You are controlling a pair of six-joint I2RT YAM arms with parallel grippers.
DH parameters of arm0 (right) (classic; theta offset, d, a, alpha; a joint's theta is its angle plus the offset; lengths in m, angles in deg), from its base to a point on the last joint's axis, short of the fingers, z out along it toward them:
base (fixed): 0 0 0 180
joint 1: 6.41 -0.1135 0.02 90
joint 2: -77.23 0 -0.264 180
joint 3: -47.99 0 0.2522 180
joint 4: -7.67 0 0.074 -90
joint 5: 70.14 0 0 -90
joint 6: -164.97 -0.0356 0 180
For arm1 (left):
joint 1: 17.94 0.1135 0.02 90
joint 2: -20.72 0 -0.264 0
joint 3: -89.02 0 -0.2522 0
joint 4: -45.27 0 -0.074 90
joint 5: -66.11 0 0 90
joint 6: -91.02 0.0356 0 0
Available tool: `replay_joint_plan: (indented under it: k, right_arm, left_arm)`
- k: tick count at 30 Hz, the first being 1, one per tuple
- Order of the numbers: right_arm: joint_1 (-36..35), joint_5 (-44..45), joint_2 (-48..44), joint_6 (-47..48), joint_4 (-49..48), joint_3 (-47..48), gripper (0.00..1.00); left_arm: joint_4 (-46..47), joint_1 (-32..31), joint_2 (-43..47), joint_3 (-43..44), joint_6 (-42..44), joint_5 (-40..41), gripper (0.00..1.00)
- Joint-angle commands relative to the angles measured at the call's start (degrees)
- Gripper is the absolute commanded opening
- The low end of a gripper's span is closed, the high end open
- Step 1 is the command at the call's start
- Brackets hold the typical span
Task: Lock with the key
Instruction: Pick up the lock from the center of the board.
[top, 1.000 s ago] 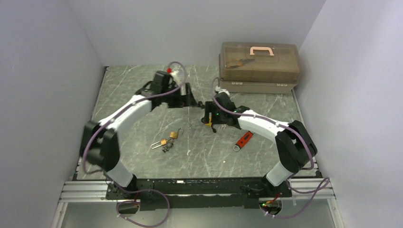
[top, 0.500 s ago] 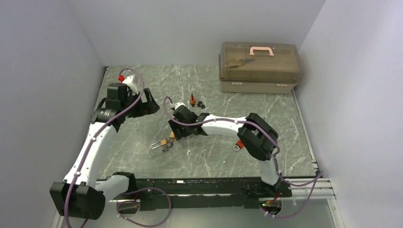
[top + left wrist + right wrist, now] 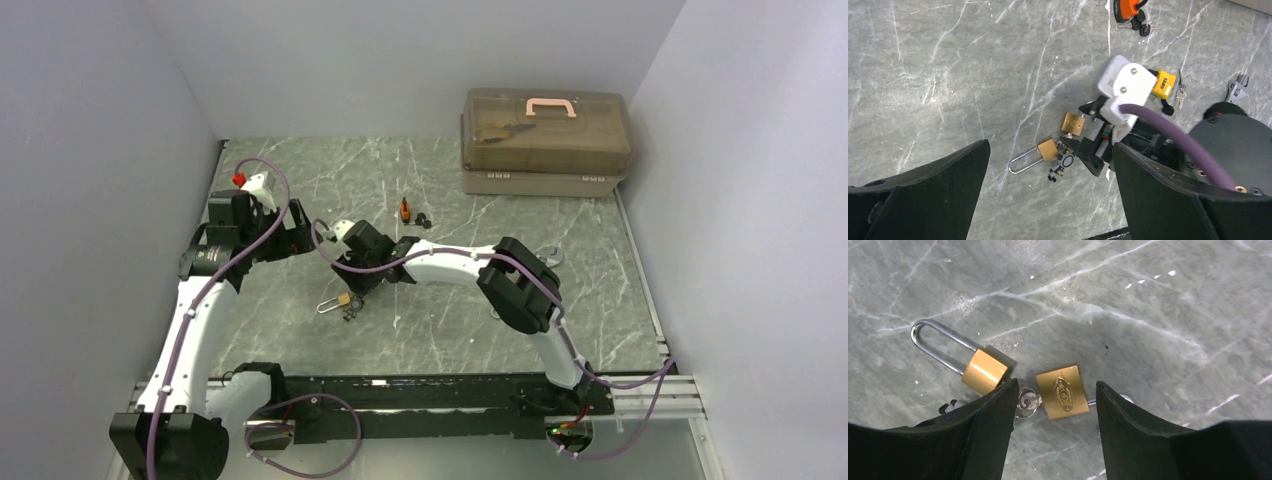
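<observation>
Lot: grey marble-patterned desk with two arms over its left half. Item one, small brass padlock with an embossed emblem, lying flat on the desk, its shackle end hidden under the right arm. The right pincer is lowered over it, jaws partly open, one black finger on each side of the brass body with a thin gap to each, nothing gripped. Item two, brass padlock with a long silver shackle, flat on the desk just beside the first, shackle pointing away from it. Item three, small bunch of silver and dark keys, lying against the long-shackled padlock's body, between the two locks. The left pincer hangs well above this group, jaws at full spread, empty. Further back: orange-bodied object with dark keys; yellow padlock with silver keys; silver adjustable wrench head. Far right corner: brown translucent plastic toolbox with a pink handle, lid closed
</observation>
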Motion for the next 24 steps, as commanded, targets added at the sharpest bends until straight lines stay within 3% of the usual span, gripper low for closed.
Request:
replay_joint_plan:
  k: [1, 10, 15, 24]
  right_arm:
    - [-0.2, -2.9, 2.5, 2.7, 1.7, 2.8, 0.59]
    - [-0.1, 0.0, 2.4, 0.8, 3.3, 2.2, 0.47]
    - [0.4, -0.4, -1.2, -0.8, 1.6, -2.0, 0.54]
    - [0.9, -0.6, -1.3, -2.1, 3.1, -2.9, 0.45]
  left_arm:
    - [0.4, 0.6, 1.3, -0.1, 1.0, -1.9, 0.99]
    - [1.6, 0.8, 1.1, -1.2, 0.2, -3.2, 0.99]
    - [2.3, 0.8, 0.0, -1.9, -0.8, -6.1, 0.97]
    - [4.2, 0.8, -1.8, -3.2, -2.1, -8.3, 0.94]
